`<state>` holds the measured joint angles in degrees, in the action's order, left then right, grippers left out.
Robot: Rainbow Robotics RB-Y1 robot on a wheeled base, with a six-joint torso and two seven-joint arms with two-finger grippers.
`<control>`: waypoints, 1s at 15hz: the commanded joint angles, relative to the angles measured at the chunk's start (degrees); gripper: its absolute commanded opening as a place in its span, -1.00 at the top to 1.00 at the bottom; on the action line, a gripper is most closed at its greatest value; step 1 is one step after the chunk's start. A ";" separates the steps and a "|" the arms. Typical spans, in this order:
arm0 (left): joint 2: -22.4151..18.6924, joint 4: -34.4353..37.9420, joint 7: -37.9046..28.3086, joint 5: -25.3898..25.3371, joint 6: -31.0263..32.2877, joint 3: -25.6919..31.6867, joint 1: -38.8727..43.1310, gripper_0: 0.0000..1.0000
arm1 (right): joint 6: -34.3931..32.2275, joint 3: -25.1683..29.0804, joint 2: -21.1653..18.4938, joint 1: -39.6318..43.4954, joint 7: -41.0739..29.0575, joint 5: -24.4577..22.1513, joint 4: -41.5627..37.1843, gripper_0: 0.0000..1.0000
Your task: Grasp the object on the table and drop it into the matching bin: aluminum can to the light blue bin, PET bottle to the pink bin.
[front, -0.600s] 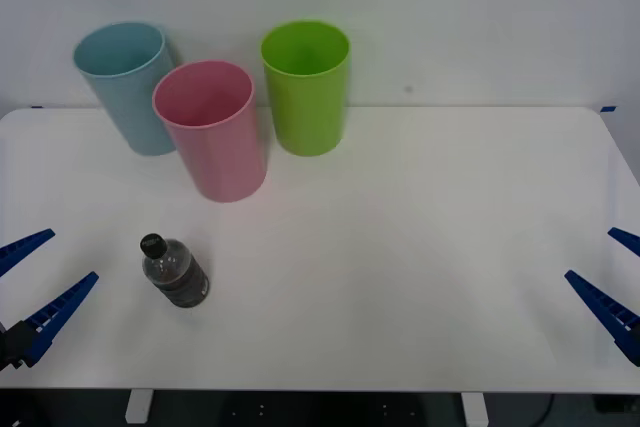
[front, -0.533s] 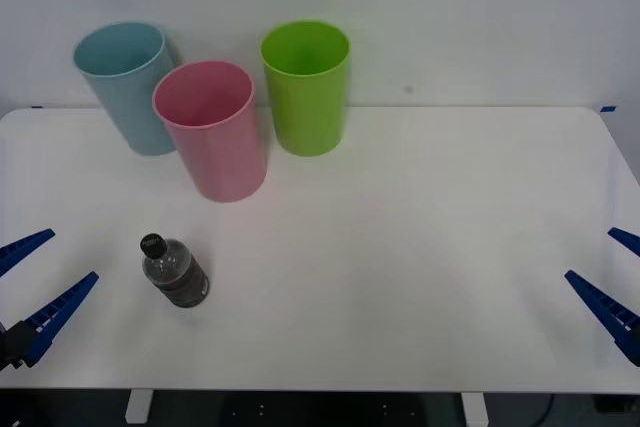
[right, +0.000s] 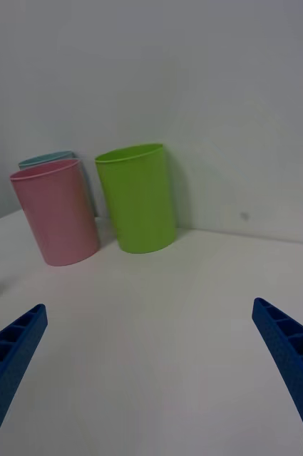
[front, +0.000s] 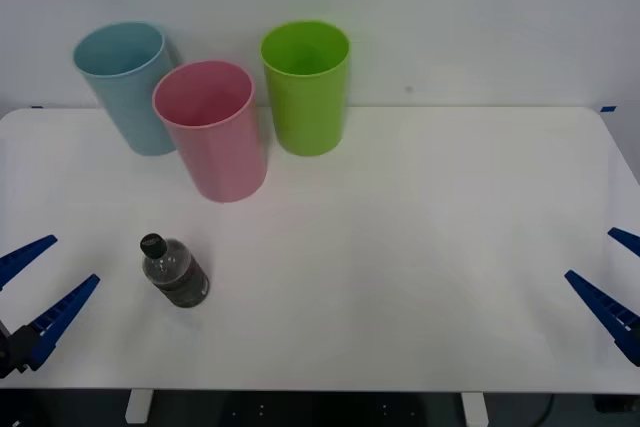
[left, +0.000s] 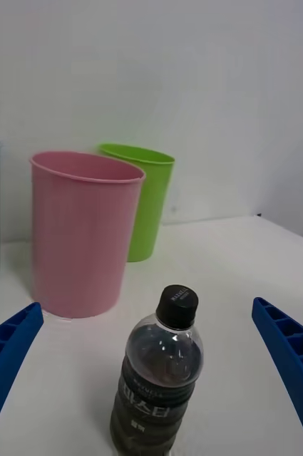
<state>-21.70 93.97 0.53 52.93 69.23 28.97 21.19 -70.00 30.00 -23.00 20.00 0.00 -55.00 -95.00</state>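
The left gripper [front: 37,287] is hanging over the near left corner of the wide white rectangular table [front: 420,247] with its blue ribbed fingers [left: 286,356] spread wide and holding nothing; the right gripper [front: 612,282] is waiting at the near right edge, likewise spread and unladen; just ahead of the left gripper, the small clear plastic PET bottle [front: 174,272] is standing upright on the table's near left part, touched by neither gripper; it is showing a dark interior through its clear shoulder, a black screw cap [left: 177,301] and a dark label band with pale lettering around its lower body [left: 151,406], and it is much shorter than the bins; beyond it, the tall pink plastic cup-shaped bin [front: 210,132] is standing upright, tapering toward its base; nothing can be seen inside it from the front view; farther back and to the left, the tall pale blue plastic bin [front: 127,87] is standing partly behind the pink one, close enough that whether they are touching cannot be told; to the right of the pink bin, the lime green plastic bin [front: 307,87] is standing near the table's far edge, its visible interior bare; behind all three, a plain white wall [front: 480,17] is rising.
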 commanded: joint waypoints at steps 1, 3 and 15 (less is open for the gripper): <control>-0.01 -0.45 1.06 2.17 -1.29 -0.76 0.52 -1.00 | 0.00 0.00 0.00 0.00 0.00 0.00 0.00 -1.00; -0.01 -1.50 1.93 4.46 -1.65 -1.11 0.26 -1.00 | 0.00 0.00 0.00 0.00 0.00 0.00 0.00 -1.00; -0.01 -16.27 19.34 6.22 -4.99 -9.90 -5.89 -1.00 | 0.00 0.00 0.00 0.00 0.00 0.00 0.00 -1.00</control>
<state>-21.73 78.08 19.54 59.05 64.59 19.68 15.64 -70.00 30.00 -23.00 20.00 0.00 -55.00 -95.00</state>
